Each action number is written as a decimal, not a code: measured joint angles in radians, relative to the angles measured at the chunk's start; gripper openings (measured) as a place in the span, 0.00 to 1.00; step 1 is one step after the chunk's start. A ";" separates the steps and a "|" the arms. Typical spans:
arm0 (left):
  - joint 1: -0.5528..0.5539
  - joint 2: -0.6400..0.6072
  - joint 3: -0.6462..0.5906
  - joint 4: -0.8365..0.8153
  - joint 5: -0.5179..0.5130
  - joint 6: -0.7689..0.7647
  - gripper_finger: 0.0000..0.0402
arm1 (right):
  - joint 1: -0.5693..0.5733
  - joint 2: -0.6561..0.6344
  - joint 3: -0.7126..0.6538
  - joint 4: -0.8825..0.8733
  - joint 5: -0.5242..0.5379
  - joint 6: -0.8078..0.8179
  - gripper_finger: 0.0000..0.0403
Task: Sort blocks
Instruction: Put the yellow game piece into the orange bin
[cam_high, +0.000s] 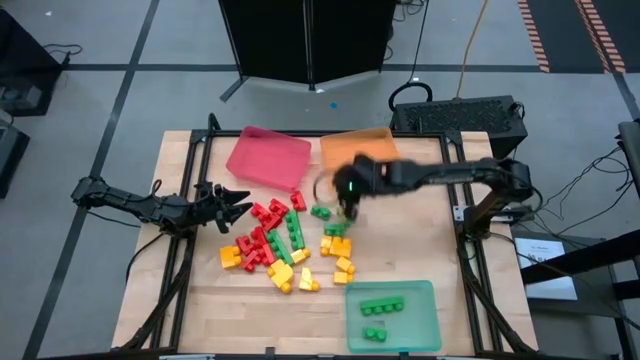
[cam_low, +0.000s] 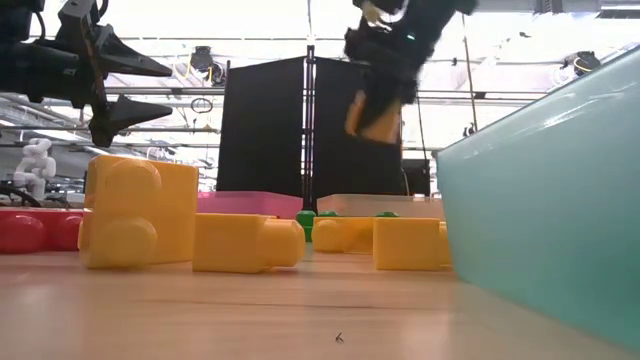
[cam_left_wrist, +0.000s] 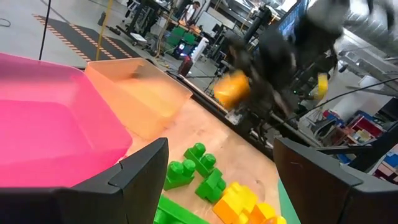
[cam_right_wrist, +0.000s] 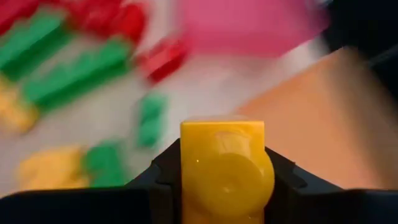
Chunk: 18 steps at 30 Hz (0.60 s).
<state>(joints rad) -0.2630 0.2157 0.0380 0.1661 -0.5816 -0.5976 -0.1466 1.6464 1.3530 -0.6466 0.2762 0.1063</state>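
Looking from above, we hold our right gripper (cam_high: 347, 205) over the block pile (cam_high: 285, 245) near the orange tray (cam_high: 360, 147); our left gripper (cam_high: 235, 207), jaws apart, waits beside the pile. Low down, the yellow block (cam_low: 372, 118) hangs clear of the worktop (cam_low: 300, 310). At the right wrist, jaws clamp it (cam_right_wrist: 225, 171) squarely; we should release only once well inside the tray's rim.

blocks (cam_high: 285, 248): red, yellow, green studded bricks | loose cluster, table centre | yellow block (cam_right_wrist: 226, 169): clamped in right gripper (cam_right_wrist: 226, 186), airborne | green blocks (cam_high: 383, 306): in green tray (cam_high: 428, 335)
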 joint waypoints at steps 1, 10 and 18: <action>0.000 0.000 0.000 0.000 0.000 0.000 0.73 | -0.043 0.000 0.019 0.009 0.008 -0.009 0.29; 0.000 0.000 0.000 0.000 -0.001 -0.003 0.73 | -0.294 0.050 0.030 0.076 -0.042 0.127 0.29; 0.000 0.000 0.000 0.000 -0.001 -0.002 0.73 | -0.334 0.078 0.030 0.002 -0.046 0.240 0.66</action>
<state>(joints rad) -0.2630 0.2157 0.0380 0.1665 -0.5823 -0.5999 -0.4808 1.7243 1.3830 -0.6441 0.2304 0.3461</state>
